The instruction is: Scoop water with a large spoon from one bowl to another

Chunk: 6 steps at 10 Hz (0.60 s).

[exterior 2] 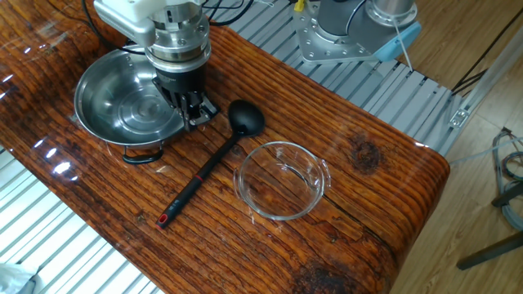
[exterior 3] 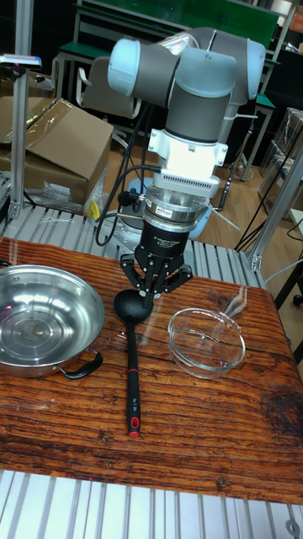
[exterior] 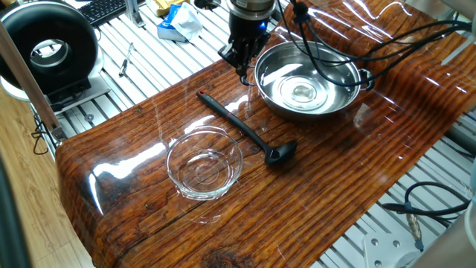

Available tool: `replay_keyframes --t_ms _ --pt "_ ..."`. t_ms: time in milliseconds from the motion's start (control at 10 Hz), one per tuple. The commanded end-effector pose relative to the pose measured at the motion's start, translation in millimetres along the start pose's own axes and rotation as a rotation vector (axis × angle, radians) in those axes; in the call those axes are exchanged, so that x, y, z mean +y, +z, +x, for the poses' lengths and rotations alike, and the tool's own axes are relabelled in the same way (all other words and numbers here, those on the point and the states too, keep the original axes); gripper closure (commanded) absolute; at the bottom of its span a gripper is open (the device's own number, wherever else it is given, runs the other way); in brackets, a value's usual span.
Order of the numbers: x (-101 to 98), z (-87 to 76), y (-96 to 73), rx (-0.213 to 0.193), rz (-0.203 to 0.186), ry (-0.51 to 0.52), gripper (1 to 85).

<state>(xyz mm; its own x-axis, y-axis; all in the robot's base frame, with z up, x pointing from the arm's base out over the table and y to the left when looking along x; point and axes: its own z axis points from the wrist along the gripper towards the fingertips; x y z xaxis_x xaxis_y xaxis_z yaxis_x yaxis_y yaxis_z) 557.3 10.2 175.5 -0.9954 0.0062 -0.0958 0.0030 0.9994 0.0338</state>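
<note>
The large spoon, a black ladle, lies flat on the wooden table with its scoop toward the steel bowl. That bowl holds a shiny pool of water. The clear glass bowl sits on the other side of the spoon and looks empty. My gripper hangs well above the table beside the steel bowl's rim, over the spoon's handle. Its fingers meet in a point, shut with nothing held. The spoon lies free.
Black cables trail over the steel bowl's far side. A round black device and clutter sit beyond the table's left end. The arm's base mount stands behind the table. A cardboard box sits at the back left.
</note>
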Motion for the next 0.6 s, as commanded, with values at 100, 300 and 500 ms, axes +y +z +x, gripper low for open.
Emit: replay_keyframes --t_ms 100,300,500 --pt "1.6 0.2 -1.3 0.001 -0.009 0.013 84.7" --pt "11.9 6.6 -1.6 0.026 -0.048 0.017 84.7" --pt "10.7 15.8 -2.0 0.061 -0.044 0.002 84.7"
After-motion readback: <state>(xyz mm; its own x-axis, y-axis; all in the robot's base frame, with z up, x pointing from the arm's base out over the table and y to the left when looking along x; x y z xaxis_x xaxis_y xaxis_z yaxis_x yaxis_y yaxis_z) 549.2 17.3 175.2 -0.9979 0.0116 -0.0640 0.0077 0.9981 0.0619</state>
